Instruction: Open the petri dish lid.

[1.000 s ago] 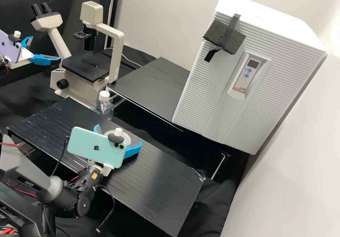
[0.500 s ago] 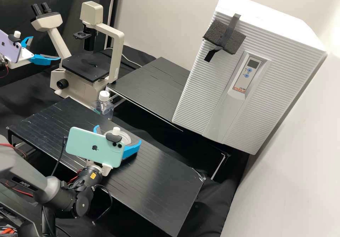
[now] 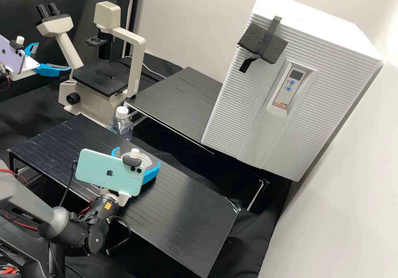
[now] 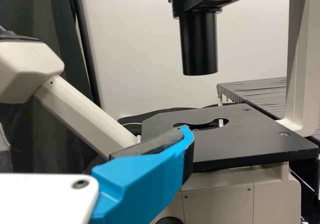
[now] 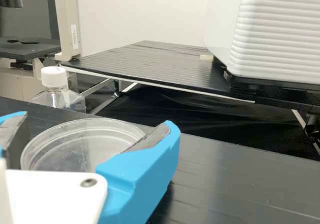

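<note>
The right end effector (image 3: 137, 155), sitting low, is clasping the petri dish (image 5: 82, 144) on the counter (image 3: 186, 211), fingers closed; the left end effector (image 3: 53, 56) is hanging wide open near the microscope (image 3: 135, 62).

Bright light whitens the wall (image 3: 387, 41) and glazes the black bench (image 3: 186, 211).

Black raised table (image 3: 186, 211), thin parallel lines across top; clear round petri dish (image 5: 82, 141) lying on it.
</note>
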{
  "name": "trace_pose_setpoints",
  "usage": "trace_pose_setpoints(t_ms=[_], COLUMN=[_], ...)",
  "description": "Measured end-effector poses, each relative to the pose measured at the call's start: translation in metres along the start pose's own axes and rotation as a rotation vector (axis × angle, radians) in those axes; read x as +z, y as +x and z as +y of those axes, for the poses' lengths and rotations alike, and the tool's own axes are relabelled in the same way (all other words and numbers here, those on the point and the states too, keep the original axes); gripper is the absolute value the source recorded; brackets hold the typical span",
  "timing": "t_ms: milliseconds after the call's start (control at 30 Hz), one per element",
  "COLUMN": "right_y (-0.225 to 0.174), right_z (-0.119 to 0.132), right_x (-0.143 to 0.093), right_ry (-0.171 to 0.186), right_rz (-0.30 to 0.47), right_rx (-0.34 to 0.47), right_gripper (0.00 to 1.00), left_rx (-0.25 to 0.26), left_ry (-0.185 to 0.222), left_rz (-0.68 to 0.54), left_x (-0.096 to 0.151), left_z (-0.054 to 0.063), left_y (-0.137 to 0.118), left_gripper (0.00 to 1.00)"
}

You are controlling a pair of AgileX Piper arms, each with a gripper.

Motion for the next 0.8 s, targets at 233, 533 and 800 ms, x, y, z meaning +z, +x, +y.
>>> trace_pose_setpoints(t_ms=[233, 533, 800], right_y=[0.0, 0.0, -0.004], right_z=[0.0, 0.0, 0.004], right_x=[0.0, 0.0, -0.013], right_ry=[0.0, -0.001, -0.065], right_rz=[0.0, -0.003, 0.039], right_rx=[0.0, 0.001, 0.057], right_gripper=[0.0, 0.0, 0.0], left_rx=[0.0, 0.0, 0.0], left_ry=[0.0, 0.0, 0.0], left_rz=[0.0, 0.0, 0.0], left_x=[0.0, 0.0, 0.0], left_z=[0.0, 0.0, 0.0], left_y=[0.0, 0.0, 0.0], left_gripper=[1.0, 1.0, 1.0])
